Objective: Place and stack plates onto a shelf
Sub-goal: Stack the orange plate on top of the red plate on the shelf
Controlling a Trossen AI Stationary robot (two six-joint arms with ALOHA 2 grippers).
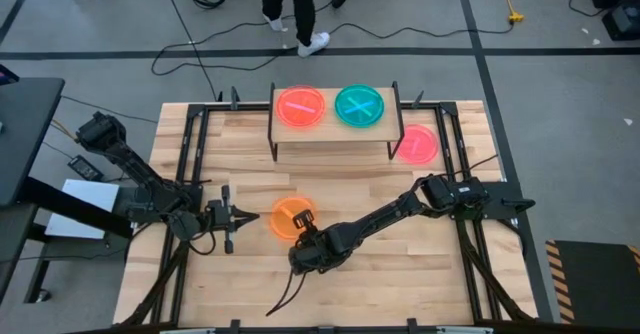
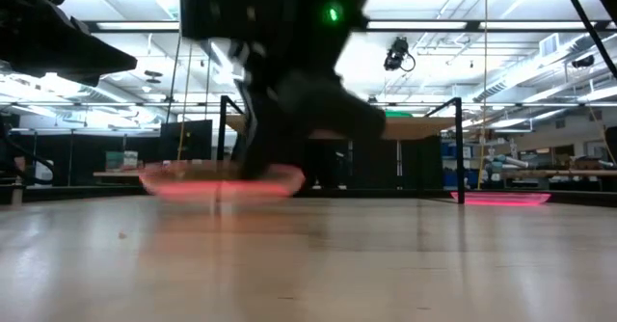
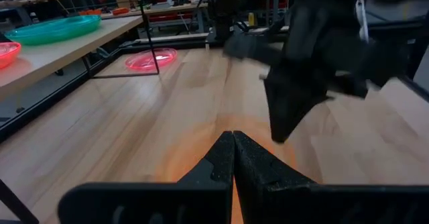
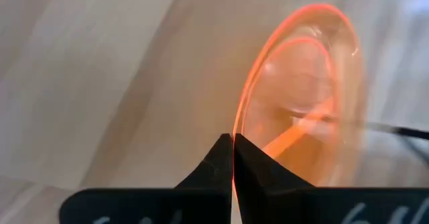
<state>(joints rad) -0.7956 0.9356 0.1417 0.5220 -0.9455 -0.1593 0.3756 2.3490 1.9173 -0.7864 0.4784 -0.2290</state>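
An orange plate (image 1: pixel 290 215) lies on the table's near middle; in the low view the plate (image 2: pixel 222 181) glows reddish just above the tabletop. My right gripper (image 1: pixel 304 237) is shut on its near rim. My left gripper (image 1: pixel 250 217) is shut and level, its tips just left of the plate. On the shelf (image 1: pixel 330 134) sit a pink-red plate (image 1: pixel 300 106) and a teal plate (image 1: pixel 360 105). A second pink plate (image 1: pixel 417 144) lies on the table right of the shelf. No green plate is in view. My right gripper pinches the orange plate's rim (image 4: pixel 236 131) between its two fingers, with the rim running edge-on into the closed tips. It comes slanting down from the middle of the table's right side. The plate stays low and about level at the tabletop (image 2: pixel 222 195). My left gripper's tips (image 3: pixel 232 140) stand at an orange glow; whether they touch the plate I cannot tell.
Black metal frame rails (image 1: pixel 190 174) run along both sides of the table, and a loose black cable (image 1: pixel 285 294) hangs from my right arm's wrist. A person's legs (image 1: pixel 300 14) stand beyond the far edge. Bare wood lies between the shelf and the orange plate.
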